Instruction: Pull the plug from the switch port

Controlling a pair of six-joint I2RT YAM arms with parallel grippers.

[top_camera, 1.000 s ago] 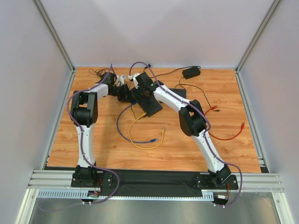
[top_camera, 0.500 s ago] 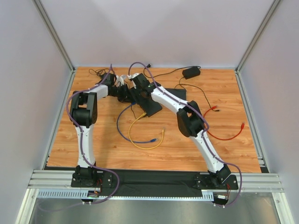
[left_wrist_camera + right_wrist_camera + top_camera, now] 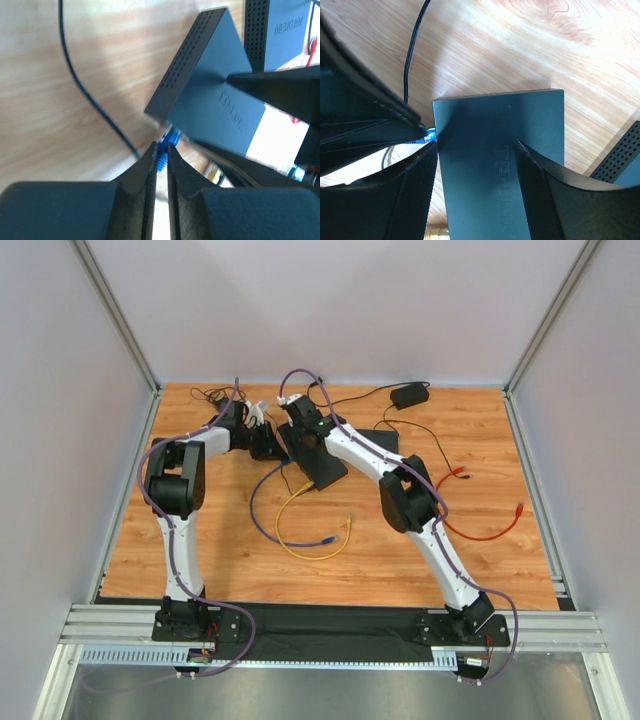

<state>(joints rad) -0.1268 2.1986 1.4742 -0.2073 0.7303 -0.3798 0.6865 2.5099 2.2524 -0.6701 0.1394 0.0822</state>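
Observation:
The black switch [image 3: 318,462] lies at the back middle of the table, and shows in the left wrist view [image 3: 210,95] and the right wrist view [image 3: 495,165]. A blue plug [image 3: 171,137] sits at its port edge, also seen in the right wrist view [image 3: 427,135]. My left gripper [image 3: 161,150] is shut on this plug's boot, left of the switch in the top view [image 3: 268,440]. My right gripper [image 3: 477,145] straddles the switch from above [image 3: 300,432], one finger at the port edge, the other on the top face.
A second black box [image 3: 285,30] stands just beyond the switch. The blue cable [image 3: 262,510] and a yellow cable [image 3: 300,495] loop toward the front. A red cable [image 3: 490,532] lies at the right, a power adapter [image 3: 410,395] at the back.
The left arm's elbow has shifted a little to the left. The right wrist has moved slightly left and back over the switch. The switch stays in place.

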